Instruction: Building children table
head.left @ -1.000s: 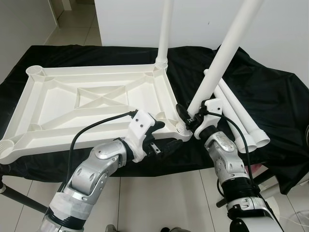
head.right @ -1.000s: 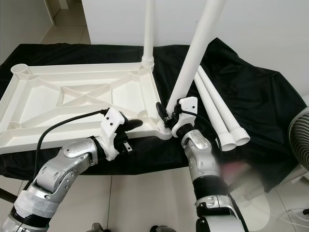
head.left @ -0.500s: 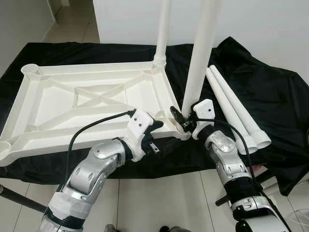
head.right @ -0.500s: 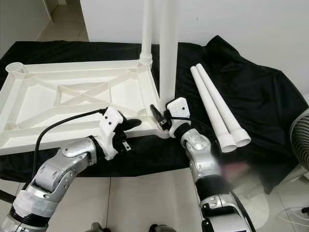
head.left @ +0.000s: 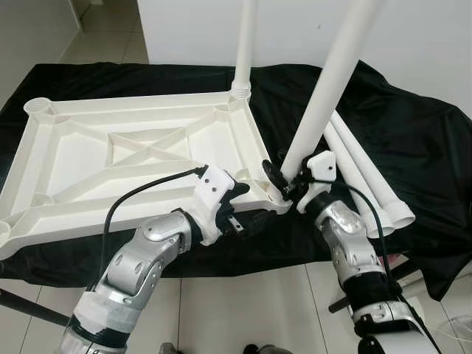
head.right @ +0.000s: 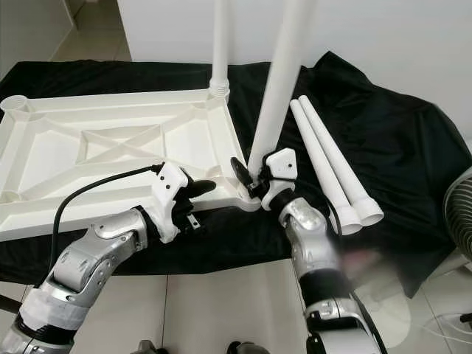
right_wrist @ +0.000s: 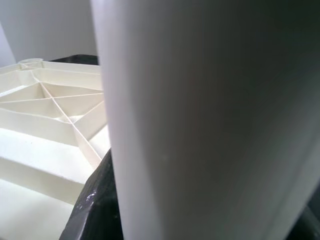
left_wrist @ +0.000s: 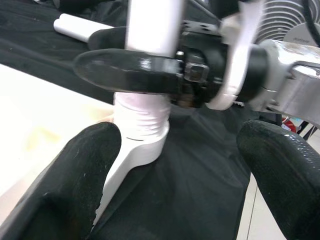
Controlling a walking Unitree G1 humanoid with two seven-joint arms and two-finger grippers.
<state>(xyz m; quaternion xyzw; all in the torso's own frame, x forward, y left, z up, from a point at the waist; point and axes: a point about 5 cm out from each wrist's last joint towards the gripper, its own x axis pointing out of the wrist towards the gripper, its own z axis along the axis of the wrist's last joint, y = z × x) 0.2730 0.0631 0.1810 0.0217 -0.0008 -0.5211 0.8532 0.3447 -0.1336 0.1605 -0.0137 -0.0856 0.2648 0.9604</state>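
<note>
A white tabletop [head.left: 133, 147] lies upside down on the black cloth. One white leg [head.left: 243, 44] stands upright in its far right corner. My right gripper [head.left: 289, 177] is shut on a second leg [head.left: 328, 88], low on its shaft. This leg leans to the right, its threaded end at the near right corner socket [head.left: 276, 198]. My left gripper [head.left: 249, 208] is open at the tabletop's front edge, and its fingers [left_wrist: 75, 190] stand either side of that socket [left_wrist: 142, 135]. In the right wrist view the leg [right_wrist: 210, 120] is close up.
Two loose legs [head.left: 369, 184] lie side by side on the black cloth [head.left: 413, 125] to the right of the tabletop. A fan [head.right: 461, 214] stands at the right edge. Tiled floor [head.left: 243, 310] lies below the table's front edge. A white wall is behind.
The held leg swung from leaning right to nearly upright, and now leans right again. The left gripper has stayed at the corner socket.
</note>
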